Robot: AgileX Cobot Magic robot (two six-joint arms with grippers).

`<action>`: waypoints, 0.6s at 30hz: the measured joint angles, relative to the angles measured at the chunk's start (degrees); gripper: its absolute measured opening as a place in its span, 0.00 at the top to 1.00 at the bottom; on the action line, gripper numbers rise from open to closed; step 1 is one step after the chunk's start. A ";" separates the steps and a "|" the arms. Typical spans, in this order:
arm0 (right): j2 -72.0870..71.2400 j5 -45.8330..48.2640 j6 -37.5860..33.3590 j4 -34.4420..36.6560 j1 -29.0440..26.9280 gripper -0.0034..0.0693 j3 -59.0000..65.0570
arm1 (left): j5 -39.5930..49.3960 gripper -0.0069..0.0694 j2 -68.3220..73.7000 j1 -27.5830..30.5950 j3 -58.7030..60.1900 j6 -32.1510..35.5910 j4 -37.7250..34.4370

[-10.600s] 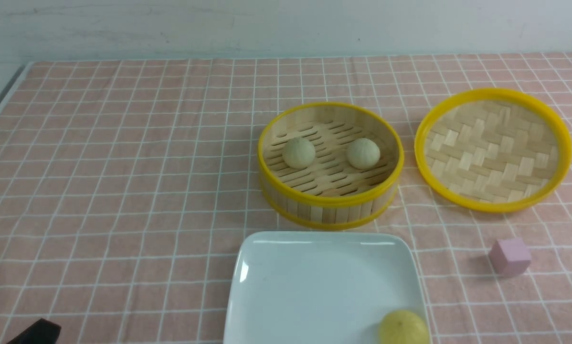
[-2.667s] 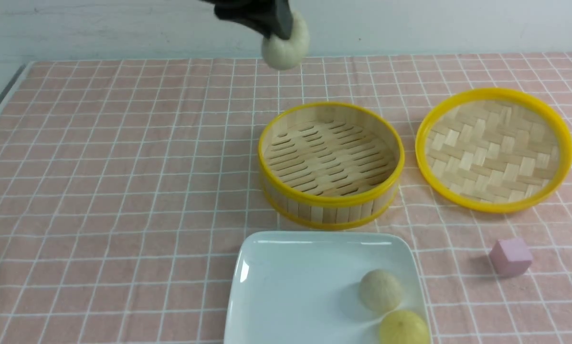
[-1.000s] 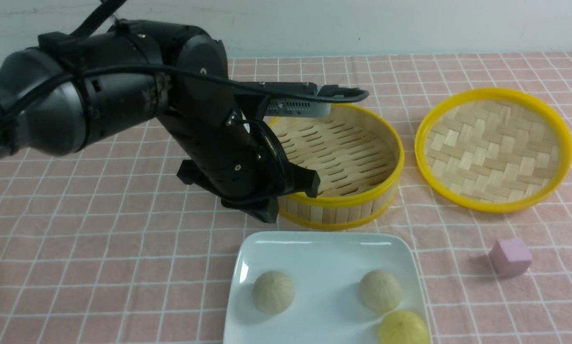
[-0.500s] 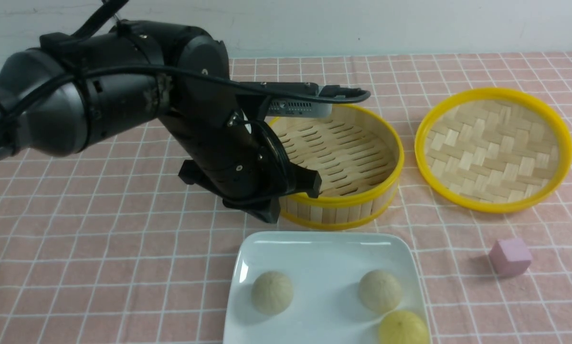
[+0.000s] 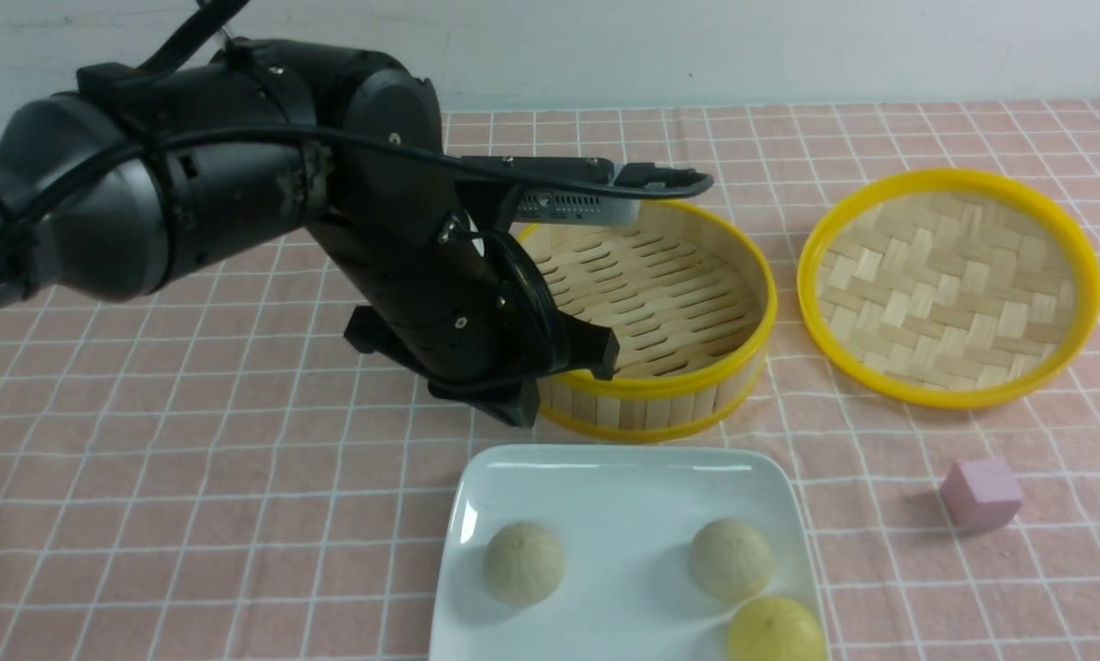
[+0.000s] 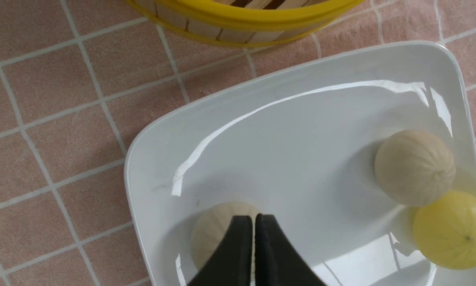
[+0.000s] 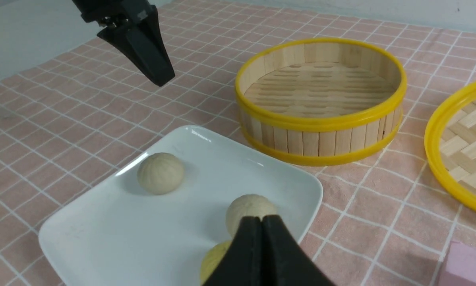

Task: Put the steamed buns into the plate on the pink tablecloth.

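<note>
Closed and empty near the plate (image 5: 605, 496), the left gripper (image 6: 254, 217) or right gripper (image 7: 262, 217) could bump a bun (image 5: 524, 563) off it by dipping.

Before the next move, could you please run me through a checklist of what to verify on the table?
1. The left steamed bun and the right steamed bun are on the white square plate: ok; both rest inside its rim.
2. The bamboo steamer is emptied: ok; only bare slats show.
3. The left gripper is free: ok; shut, holding nothing, raised clear of the plate.
4. The right gripper is free: ok; shut and empty.
5. The right steamed bun is clear of the yellow ball: cannot tell; they look touching or nearly so.
</note>
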 joint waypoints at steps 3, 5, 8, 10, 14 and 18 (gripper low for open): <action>0.00 0.00 -0.15 0.41 0.00 0.96 0.00 | -0.19 0.85 0.00 -0.02 0.00 0.00 0.24; 0.00 0.00 -0.15 0.45 0.00 0.96 0.00 | -0.19 0.85 0.00 -0.02 0.00 0.00 0.29; 0.00 0.06 -0.15 0.45 0.00 0.96 0.00 | -0.19 0.85 0.00 -0.02 0.00 0.00 0.29; 0.00 0.06 -0.15 0.45 0.00 0.95 0.00 | -0.19 0.84 0.00 -0.02 0.00 0.00 0.29; 0.00 0.06 -0.15 0.45 0.00 0.95 0.00 | -0.19 0.84 0.00 -0.02 0.00 0.00 0.73; 0.00 0.06 -0.15 0.45 0.00 0.95 0.00 | -0.14 0.84 0.00 -0.02 0.00 0.00 1.03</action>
